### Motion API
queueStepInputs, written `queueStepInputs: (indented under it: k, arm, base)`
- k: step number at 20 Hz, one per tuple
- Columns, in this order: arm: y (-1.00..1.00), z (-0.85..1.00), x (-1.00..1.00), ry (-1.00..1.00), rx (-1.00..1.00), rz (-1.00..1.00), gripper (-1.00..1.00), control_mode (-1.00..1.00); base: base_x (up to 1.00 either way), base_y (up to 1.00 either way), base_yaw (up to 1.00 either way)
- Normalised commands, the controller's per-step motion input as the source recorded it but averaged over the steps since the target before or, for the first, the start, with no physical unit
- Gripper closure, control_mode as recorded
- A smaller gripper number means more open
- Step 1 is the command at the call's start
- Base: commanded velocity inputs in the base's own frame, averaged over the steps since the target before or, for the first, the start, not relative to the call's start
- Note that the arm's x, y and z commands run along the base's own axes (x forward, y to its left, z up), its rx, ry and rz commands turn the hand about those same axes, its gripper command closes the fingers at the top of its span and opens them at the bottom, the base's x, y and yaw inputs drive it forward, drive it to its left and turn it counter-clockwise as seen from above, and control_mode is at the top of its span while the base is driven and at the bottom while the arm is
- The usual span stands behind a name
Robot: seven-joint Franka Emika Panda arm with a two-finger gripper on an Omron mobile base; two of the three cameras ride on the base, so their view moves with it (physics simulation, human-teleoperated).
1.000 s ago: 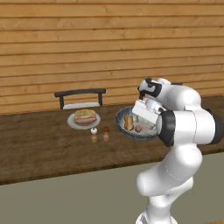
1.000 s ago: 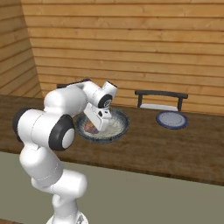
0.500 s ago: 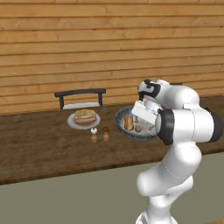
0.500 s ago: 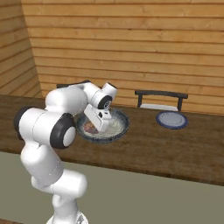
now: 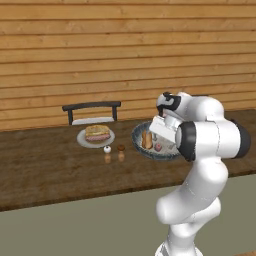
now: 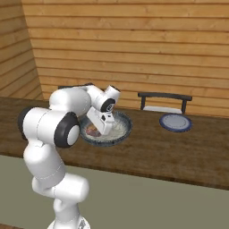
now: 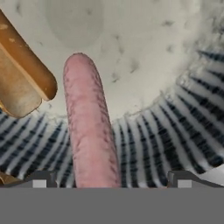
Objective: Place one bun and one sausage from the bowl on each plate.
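Observation:
The wide speckled bowl (image 5: 169,154) (image 6: 122,131) sits on the wooden counter, and my gripper (image 5: 159,136) (image 6: 99,130) is lowered into it. Up close, a pink sausage (image 7: 89,127) lies on the bowl's striped wall (image 7: 175,131), running up between my open fingertips (image 7: 41,178), nearer the left one. A tan bun (image 7: 22,83) (image 5: 146,140) lies beside the sausage. The gripper (image 7: 111,179) is open and holds nothing. The pale grey plate (image 5: 82,141) carries a bun and a sausage. The bluish plate (image 6: 175,122) lies to the right of the bowl.
Two small shakers (image 5: 107,155) (image 5: 121,152) stand between the pale plate and the bowl. A dark chair stands at the back against the wooden plank wall. The counter's front edge runs just below the bowl.
The hand has shifted only slightly over the bowl. Its jaws stay wide open.

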Motion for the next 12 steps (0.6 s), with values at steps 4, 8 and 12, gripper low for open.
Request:
queueStepInputs:
  k: [4, 8, 12]
  arm:
    - [0.00, -0.13, 0.00, 0.00, 0.00, 0.00, -1.00, -1.00]
    - [0.00, -0.05, 0.02, 0.00, 0.00, 0.00, -1.00, -1.00]
    - [0.01, -0.04, 0.02, 0.00, -0.01, 0.00, -1.00, -1.00]
  base:
    - [0.00, 0.00, 0.00]
    - [0.00, 0.00, 0.00]
    - [0.00, 0.00, 0.00]
